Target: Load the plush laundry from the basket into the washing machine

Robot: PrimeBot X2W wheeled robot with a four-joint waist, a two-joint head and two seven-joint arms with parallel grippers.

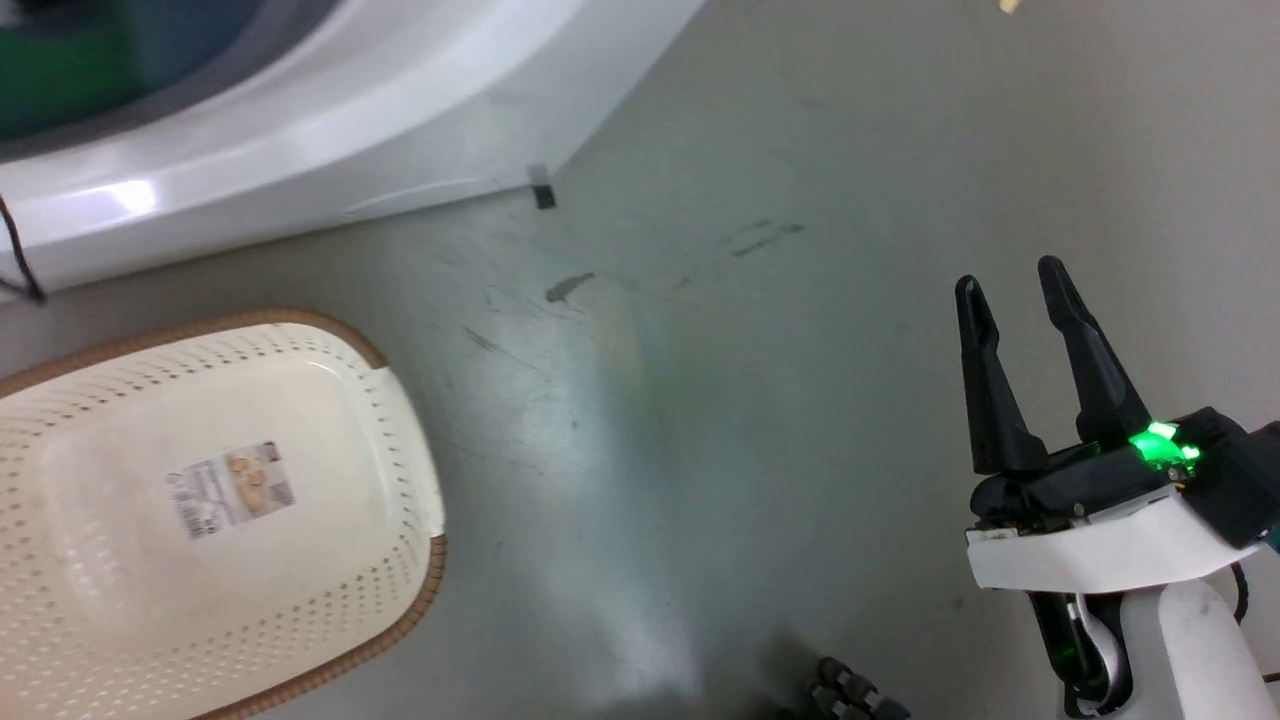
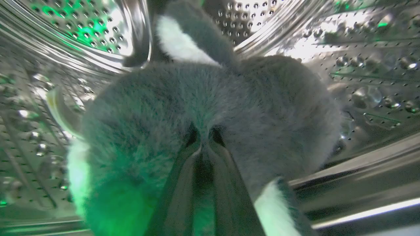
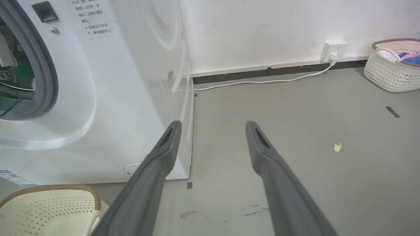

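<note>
The plush laundry (image 2: pixel 157 108), dark fur with white patches, lies inside the shiny perforated steel drum (image 2: pixel 361 65) of the washing machine (image 1: pixel 300 120). My left gripper (image 2: pixel 203 146) is shut on the plush laundry, its fingers sunk into a fold of the fur. The cream basket (image 1: pixel 330 470) with a brown rim stands on the floor before the washer, holding nothing but its base sticker. My right gripper (image 1: pixel 1008 278) hangs open over bare floor, right of the basket. In the right wrist view, the right gripper (image 3: pixel 213 124) points past the washing machine (image 3: pixel 124 98) and the basket (image 3: pixel 49 203).
Grey floor (image 1: pixel 750 400) spreads between basket and right arm. A white woven basket of clothes (image 3: pixel 390 72) stands by the far wall, right of a wall socket (image 3: pixel 334 49) with its white cable. A yellow scrap (image 3: pixel 337 147) lies on the floor.
</note>
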